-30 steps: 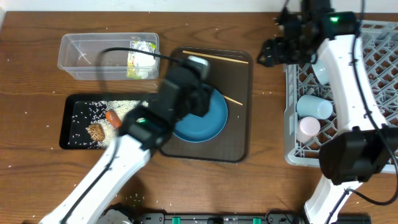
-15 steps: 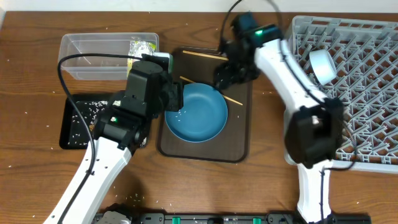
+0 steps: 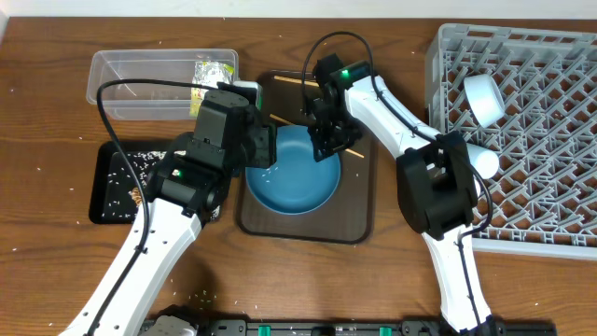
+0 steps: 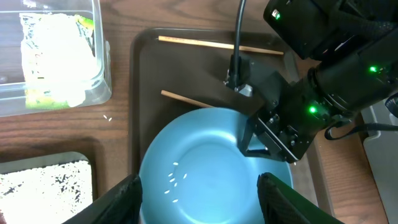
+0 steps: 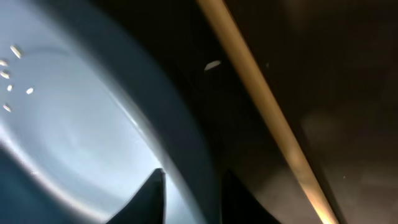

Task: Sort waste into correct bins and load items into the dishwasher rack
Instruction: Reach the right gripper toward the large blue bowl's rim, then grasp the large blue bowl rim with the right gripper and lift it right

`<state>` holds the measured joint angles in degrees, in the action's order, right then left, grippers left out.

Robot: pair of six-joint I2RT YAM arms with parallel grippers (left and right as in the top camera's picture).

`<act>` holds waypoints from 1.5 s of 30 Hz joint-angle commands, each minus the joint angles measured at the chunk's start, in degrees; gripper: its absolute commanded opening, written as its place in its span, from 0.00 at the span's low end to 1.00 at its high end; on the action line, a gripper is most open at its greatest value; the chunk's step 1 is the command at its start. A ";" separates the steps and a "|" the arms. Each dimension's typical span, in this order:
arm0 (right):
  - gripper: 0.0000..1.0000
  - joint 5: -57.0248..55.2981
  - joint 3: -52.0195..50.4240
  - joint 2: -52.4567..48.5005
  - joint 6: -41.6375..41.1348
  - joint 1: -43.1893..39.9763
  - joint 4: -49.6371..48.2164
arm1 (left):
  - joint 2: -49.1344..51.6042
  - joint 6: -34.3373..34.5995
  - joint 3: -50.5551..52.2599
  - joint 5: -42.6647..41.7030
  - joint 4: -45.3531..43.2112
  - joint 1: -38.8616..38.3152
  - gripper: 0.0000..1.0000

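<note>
The large blue bowl (image 3: pixel 294 182) (image 4: pixel 205 162) sits on the brown tray (image 3: pixel 359 215), with a few rice grains inside. My right gripper (image 3: pixel 322 149) (image 5: pixel 193 177) is down at the bowl's far rim, shut on it with one finger inside the bowl (image 5: pixel 74 124) and one outside. My left gripper (image 3: pixel 266 154) (image 4: pixel 199 180) hovers open above the bowl's left side, holding nothing. One chopstick (image 3: pixel 298 82) (image 4: pixel 217 45) lies along the tray's far edge. A second chopstick (image 4: pixel 186 98) (image 5: pixel 261 106) runs beside the bowl, partly hidden under the right arm.
The clear tub (image 3: pixel 140 84) at far left holds a yellow-green wrapper (image 3: pixel 213 73). The black tray (image 3: pixel 112 182) with loose rice lies partly under my left arm. The grey rack (image 3: pixel 532 140) on the right holds a whitish cup (image 3: pixel 483 98) and a light blue cup (image 3: pixel 480 159).
My right arm swung from the rack over to the bowl's far rim and closed its jaws there. My left gripper shifted a little left off the bowl's middle and stayed open.
</note>
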<state>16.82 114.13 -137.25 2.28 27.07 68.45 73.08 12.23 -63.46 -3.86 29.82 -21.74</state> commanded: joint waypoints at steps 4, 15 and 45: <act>0.01 0.37 -0.04 -0.07 0.17 -0.70 -0.24 | 0.35 0.33 -0.79 0.72 0.15 0.31 0.61; 0.01 4.44 0.17 2.10 0.59 -4.37 0.39 | 0.35 0.35 -0.79 0.72 0.15 0.31 0.71; 0.01 -19.30 0.20 29.49 -5.49 -29.07 1.01 | 0.35 0.35 -0.79 0.70 0.15 0.31 0.98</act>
<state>3.01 113.82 -111.61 -0.89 -0.36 69.12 73.10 12.38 -63.46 -3.86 29.82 -21.74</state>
